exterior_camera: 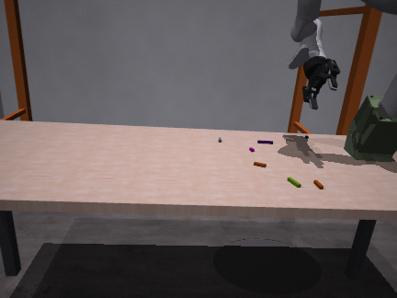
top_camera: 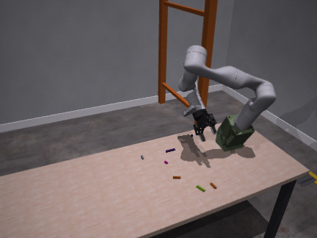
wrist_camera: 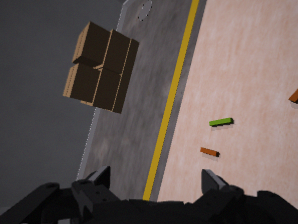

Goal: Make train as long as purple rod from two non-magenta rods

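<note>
My gripper (top_camera: pixel 208 135) (exterior_camera: pixel 324 97) (wrist_camera: pixel 155 177) is open and empty, high above the back right of the table. A purple rod (top_camera: pixel 170 150) (exterior_camera: pixel 265 142) lies near the back, with a grey rod (top_camera: pixel 142 157) (exterior_camera: pixel 220 140) to its left and a magenta rod (top_camera: pixel 166 162) (exterior_camera: pixel 252 149) in front. An orange rod (top_camera: pixel 177 177) (exterior_camera: pixel 260 165) lies farther forward. A lime rod (top_camera: pixel 200 188) (exterior_camera: pixel 294 182) (wrist_camera: pixel 221 122) and a second orange rod (top_camera: pixel 213 186) (exterior_camera: pixel 318 184) (wrist_camera: pixel 209 152) lie near the front, apart. A small blue rod (top_camera: pixel 191 135) (exterior_camera: pixel 306 137) lies at the back edge. No rods touch.
The green robot base (top_camera: pixel 230 136) (exterior_camera: pixel 370 133) stands at the right of the wooden table (top_camera: pixel 92 191) (exterior_camera: pixel 115 170) (wrist_camera: pixel 240 55). Orange frames (top_camera: pixel 162 51) (exterior_camera: pixel 363 60) stand behind it. Boxes (wrist_camera: pixel 102 67) and a yellow floor line (wrist_camera: pixel 172 95) show in the wrist view, beyond the table edge.
</note>
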Controlling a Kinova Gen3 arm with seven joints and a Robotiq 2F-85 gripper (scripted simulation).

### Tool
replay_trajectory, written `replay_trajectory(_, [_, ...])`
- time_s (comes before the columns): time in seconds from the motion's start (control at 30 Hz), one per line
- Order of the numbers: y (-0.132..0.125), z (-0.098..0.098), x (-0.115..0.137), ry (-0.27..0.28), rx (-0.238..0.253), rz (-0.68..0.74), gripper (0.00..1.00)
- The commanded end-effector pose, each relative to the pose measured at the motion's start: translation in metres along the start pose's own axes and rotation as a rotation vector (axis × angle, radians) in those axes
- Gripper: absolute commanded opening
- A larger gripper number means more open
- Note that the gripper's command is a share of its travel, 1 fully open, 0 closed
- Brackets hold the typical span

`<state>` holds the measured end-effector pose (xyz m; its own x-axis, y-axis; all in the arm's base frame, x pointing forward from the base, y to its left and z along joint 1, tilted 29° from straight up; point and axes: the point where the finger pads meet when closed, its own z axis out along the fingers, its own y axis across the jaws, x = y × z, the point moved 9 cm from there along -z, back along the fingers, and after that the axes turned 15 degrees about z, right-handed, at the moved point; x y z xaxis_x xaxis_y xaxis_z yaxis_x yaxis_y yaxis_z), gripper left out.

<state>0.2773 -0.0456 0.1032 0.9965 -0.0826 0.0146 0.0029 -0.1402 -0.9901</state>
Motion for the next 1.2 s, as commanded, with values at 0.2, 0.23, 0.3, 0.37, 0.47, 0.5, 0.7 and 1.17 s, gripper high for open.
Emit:
replay_trajectory(0.2, [-0.001, 0.016, 0.008, -0.057, -0.097, 0.156, 1.00])
replay_trajectory(0.23, [-0.001, 0.018, 0.008, -0.062, -0.112, 0.180, 1.00])
replay_trajectory(0.3, [0.000, 0.022, 0.011, -0.069, -0.142, 0.227, 1.00])
replay_trajectory(0.37, [0.000, 0.026, 0.012, -0.078, -0.174, 0.276, 1.00])
replay_trajectory(0.47, [0.000, 0.032, 0.015, -0.084, -0.224, 0.351, 1.00])
replay_trajectory(0.5, [0.000, 0.034, 0.017, -0.085, -0.241, 0.376, 1.00])
replay_trajectory(0.7, [0.000, 0.040, 0.021, -0.076, -0.310, 0.480, 1.00])
replay_trajectory(1.17, [-0.004, 0.067, 0.037, 0.002, -0.522, 0.779, 1.00])
